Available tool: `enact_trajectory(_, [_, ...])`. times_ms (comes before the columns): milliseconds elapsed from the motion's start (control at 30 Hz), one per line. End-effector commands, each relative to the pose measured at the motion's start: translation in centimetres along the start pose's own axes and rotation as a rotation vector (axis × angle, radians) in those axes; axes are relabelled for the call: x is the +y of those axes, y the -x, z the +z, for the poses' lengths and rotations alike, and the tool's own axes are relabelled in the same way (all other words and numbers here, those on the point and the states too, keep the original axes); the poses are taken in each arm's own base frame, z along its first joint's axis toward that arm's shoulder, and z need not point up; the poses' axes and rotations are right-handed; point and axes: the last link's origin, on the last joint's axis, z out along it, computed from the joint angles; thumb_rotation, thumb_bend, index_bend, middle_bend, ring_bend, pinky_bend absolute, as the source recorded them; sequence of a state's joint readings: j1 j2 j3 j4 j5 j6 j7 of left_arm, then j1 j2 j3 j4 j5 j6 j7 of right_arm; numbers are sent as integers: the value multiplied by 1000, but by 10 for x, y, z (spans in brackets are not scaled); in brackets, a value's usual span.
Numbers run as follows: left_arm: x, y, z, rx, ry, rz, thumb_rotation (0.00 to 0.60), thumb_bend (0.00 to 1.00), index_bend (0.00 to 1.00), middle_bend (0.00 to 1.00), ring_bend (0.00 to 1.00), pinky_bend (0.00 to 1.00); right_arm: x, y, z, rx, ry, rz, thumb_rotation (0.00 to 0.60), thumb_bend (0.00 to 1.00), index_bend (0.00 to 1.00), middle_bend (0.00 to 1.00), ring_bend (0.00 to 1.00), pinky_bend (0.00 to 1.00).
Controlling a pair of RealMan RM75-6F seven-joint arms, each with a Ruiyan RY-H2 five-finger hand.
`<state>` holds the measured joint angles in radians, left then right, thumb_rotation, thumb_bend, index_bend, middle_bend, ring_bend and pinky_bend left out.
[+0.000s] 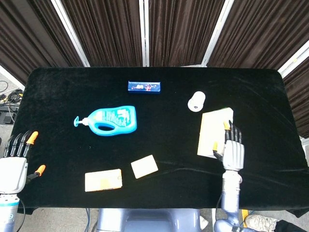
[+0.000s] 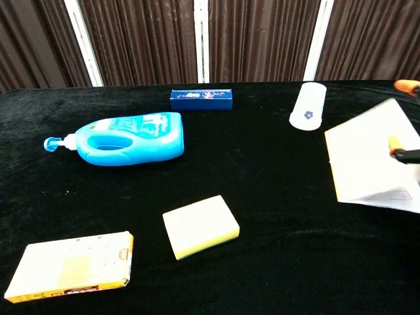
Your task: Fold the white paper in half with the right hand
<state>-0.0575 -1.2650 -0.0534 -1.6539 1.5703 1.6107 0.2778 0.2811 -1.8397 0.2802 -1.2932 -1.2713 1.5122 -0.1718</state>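
Sitting on black-draped counter (image 1: 72,82), dark curtains (image 1: 178,29) hanging behind. Resting near right edge: white paper (image 1: 212,131) folded, long axis running near-to-far. Right hand (image 1: 232,147) raised over it, fingers extended, gripping nothing. Left hand (image 1: 14,164) hovering spread.

Black-draped table (image 1: 58,92) — blue box (image 1: 144,86), detergent bottle (image 1: 111,120), sponge (image 1: 144,166), yellow packet (image 1: 103,180), paper cup (image 1: 196,101), white paper (image 1: 213,131).

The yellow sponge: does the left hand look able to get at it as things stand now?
Probably yes. The left hand is open at the table's near left edge, and only the flat yellow packet lies near the path to the sponge; it could pass beside it.
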Motion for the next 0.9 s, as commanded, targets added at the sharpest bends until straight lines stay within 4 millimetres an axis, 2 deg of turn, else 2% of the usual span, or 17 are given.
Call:
enact_trajectory(33, [0, 0, -1, -1, 2, 1, 600, 185, 0, 0, 0, 0, 17, -5, 0, 10, 24, -41, 600, 408, 0, 0, 0, 0])
enact_trajectory(233, [-1, 0, 1, 3, 1, -3, 600, 185, 0, 0, 0, 0, 39, -27, -1, 20, 6, -71, 600, 386, 0, 0, 0, 0])
enact_trajectory(333, [-2, -1, 2, 7, 3, -1, 600, 185, 0, 0, 0, 0, 44, -42, -2, -17, -47, -113, 600, 331, 0, 0, 0, 0])
enact_trajectory(500, [-6, -1, 3, -1, 12, 7, 600, 185, 0, 0, 0, 0, 58, -87, -14, -132, -200, -282, 600, 245, 0, 0, 0, 0])
enact_trajectory(633, [-8, -2, 3, 6, 33, 17, 600, 175, 0, 0, 0, 0, 68, -114, -29, -169, -262, -366, 600, 223, 0, 0, 0, 0])
enact_trajectory(900, [-6, -1, 1, 9, 59, 29, 600, 132, 0, 0, 0, 0, 79, -141, -44, -162, -298, -402, 600, 179, 0, 0, 0, 0])
